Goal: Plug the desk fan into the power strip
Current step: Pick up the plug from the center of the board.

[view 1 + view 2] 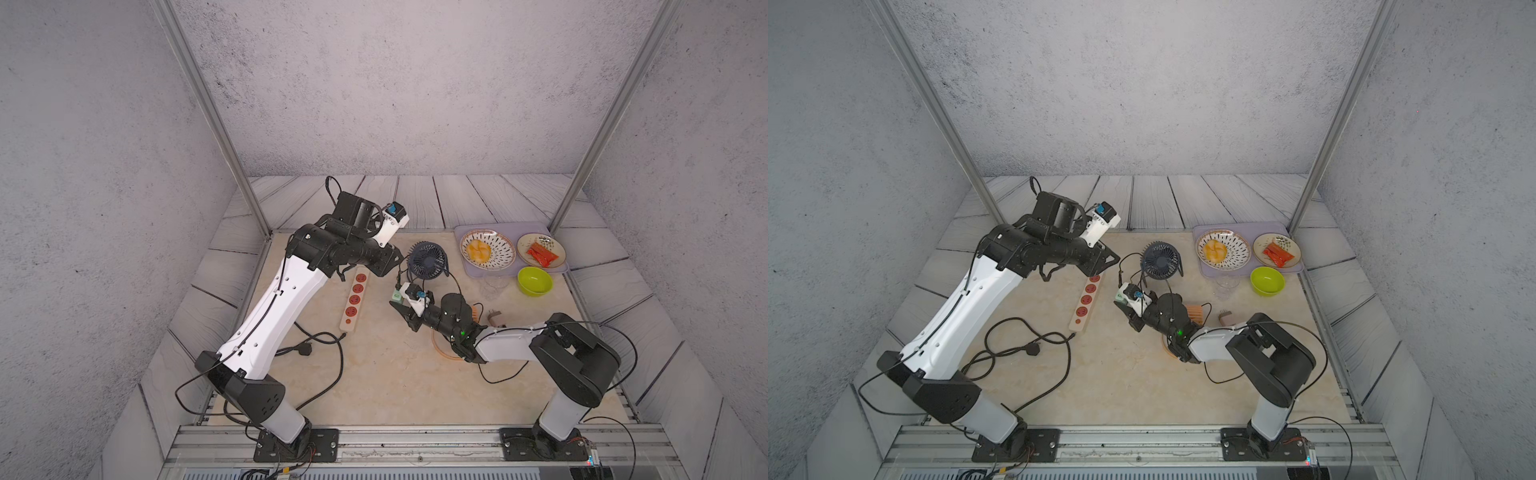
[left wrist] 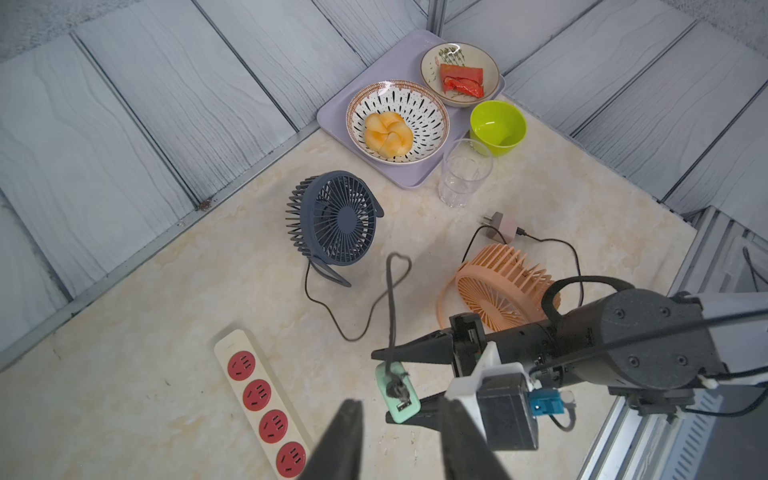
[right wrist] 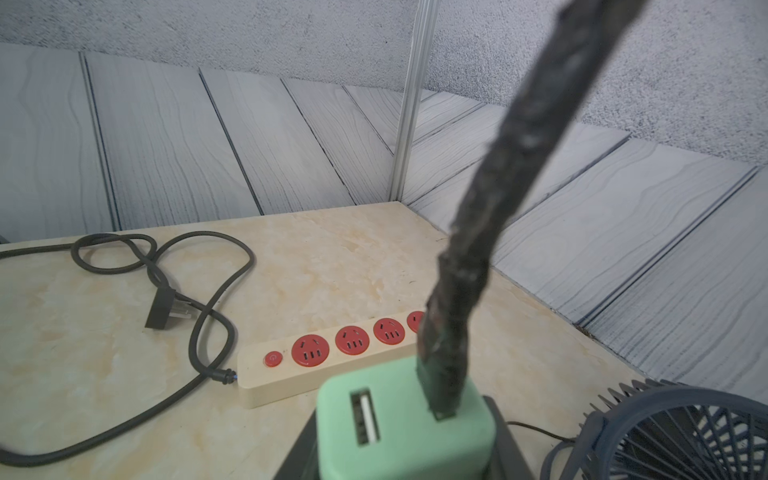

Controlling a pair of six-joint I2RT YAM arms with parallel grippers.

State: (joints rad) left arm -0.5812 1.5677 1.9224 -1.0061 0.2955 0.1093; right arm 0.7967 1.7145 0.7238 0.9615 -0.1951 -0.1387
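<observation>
Two dishes [image 2: 426, 106] beside the desk fan [image 2: 336, 218] hold bun [image 2: 388, 135], red strips [image 2: 462, 81]. Right gripper [image 2: 382, 386] grips adapter [image 3: 405, 419], left gripper [image 2: 401, 403] gapes; only left wrist view shows glass [image 2: 463, 174] clearly.

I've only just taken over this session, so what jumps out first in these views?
The right gripper, mid-table, clamps a mint-green adapter with a black cable rising from it, close beside the power strip, whose four red sockets are empty. Farther back stands a navy desk fan, and a peach fan sits close by the right arm.
</observation>
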